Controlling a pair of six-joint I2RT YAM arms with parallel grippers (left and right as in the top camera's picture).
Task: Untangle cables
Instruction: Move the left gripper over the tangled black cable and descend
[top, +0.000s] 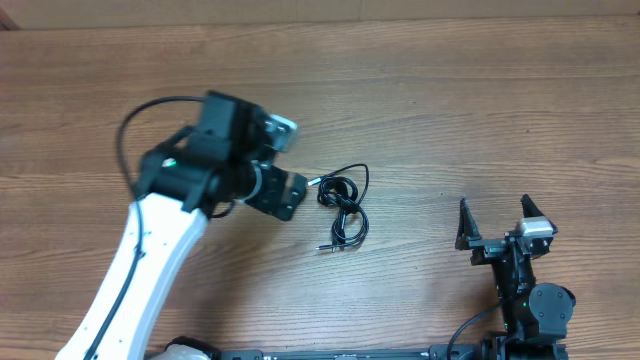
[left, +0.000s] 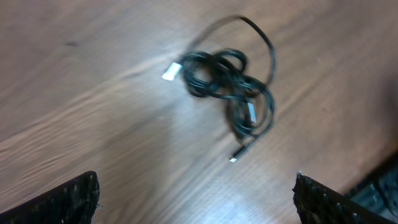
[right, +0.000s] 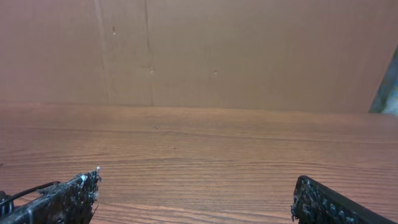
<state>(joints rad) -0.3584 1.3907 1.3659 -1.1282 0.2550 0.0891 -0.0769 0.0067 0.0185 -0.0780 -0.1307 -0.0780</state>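
overhead shows the thin black cables (top: 344, 205) with silver-tipped plugs loosely knotted on the brown wood-grain table (top: 450, 90), just beside your spread, empty left gripper (top: 298, 190). grab several strands and you may tighten the knot. your right gripper (top: 494, 215), also spread, sits well apart; the cables lie between.

A brown wooden table (top: 480, 100) with a strong lengthwise grain fills the view. Behind its far edge stands a plain brown wall (right: 249, 50), evenly lit.
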